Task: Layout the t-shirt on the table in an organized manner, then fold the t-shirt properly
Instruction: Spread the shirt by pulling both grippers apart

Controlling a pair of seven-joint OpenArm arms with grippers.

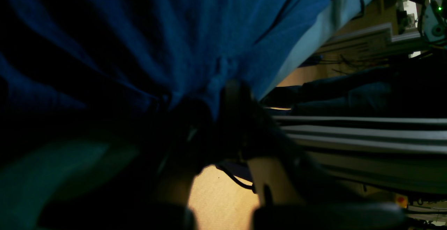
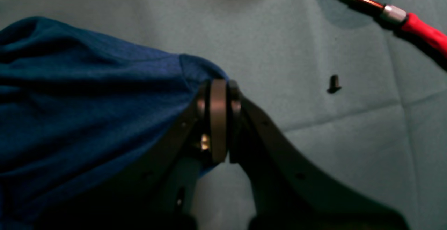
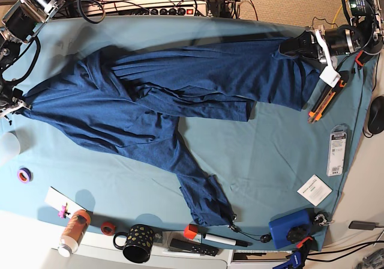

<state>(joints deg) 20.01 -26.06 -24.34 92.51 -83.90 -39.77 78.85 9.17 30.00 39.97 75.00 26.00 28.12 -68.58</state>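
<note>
The dark navy t-shirt (image 3: 162,95) lies stretched across the teal-covered table (image 3: 270,155), bunched in folds, with one part trailing toward the front edge (image 3: 207,203). At the table's far right, my left gripper (image 3: 295,45) is shut on an end of the shirt; in the left wrist view the fabric (image 1: 174,30) fans out from the pinched jaws of the left gripper (image 1: 228,92). My right gripper (image 3: 17,105) at the left edge is shut on the other end. The right wrist view shows the right gripper (image 2: 218,86) clamped on a corner of the cloth (image 2: 87,100).
A red-handled screwdriver (image 2: 419,30) and small black screws (image 2: 334,83) lie near the right gripper. An orange utility knife (image 3: 324,104), a packet (image 3: 337,152) and a white card (image 3: 314,190) are at the right. A mug (image 3: 139,243), bottle (image 3: 73,230) and blue box (image 3: 290,229) line the front edge.
</note>
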